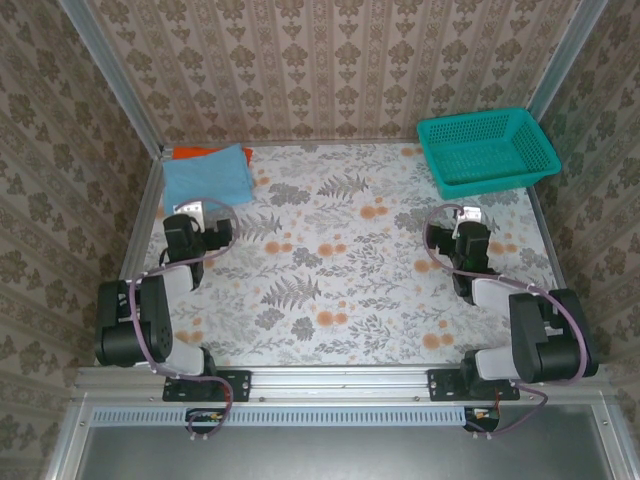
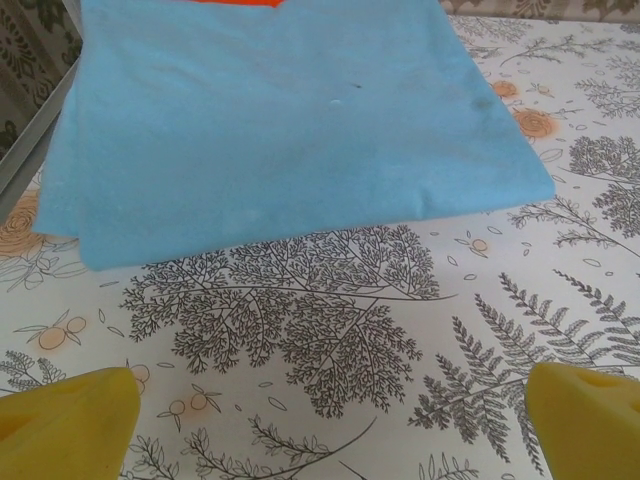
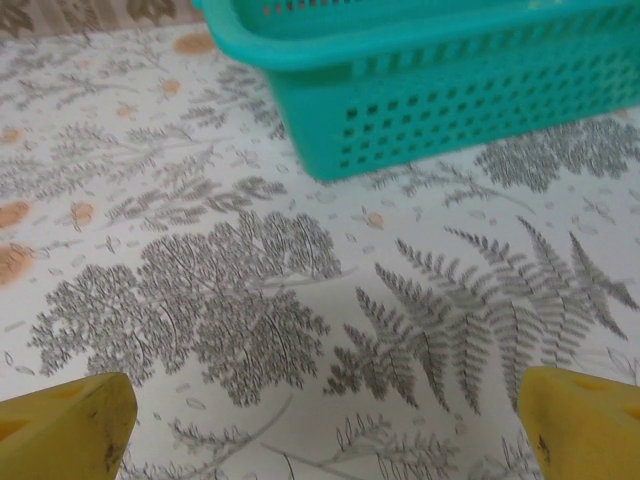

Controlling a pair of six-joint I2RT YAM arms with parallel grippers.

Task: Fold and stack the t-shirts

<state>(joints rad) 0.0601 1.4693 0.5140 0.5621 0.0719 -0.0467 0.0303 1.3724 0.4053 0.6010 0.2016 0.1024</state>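
We see the blue shirt folded flat in the far left corner of the table. It lies on the orange shirt, whose edge peeks out along the far side. The pile sits straight ahead of the left gripper, its longer side running across our reach. That gripper is spread wide and empty. The right gripper, likewise spread and empty, faces the basket, well apart from the pile. We judge any further touch falls to the left arm.
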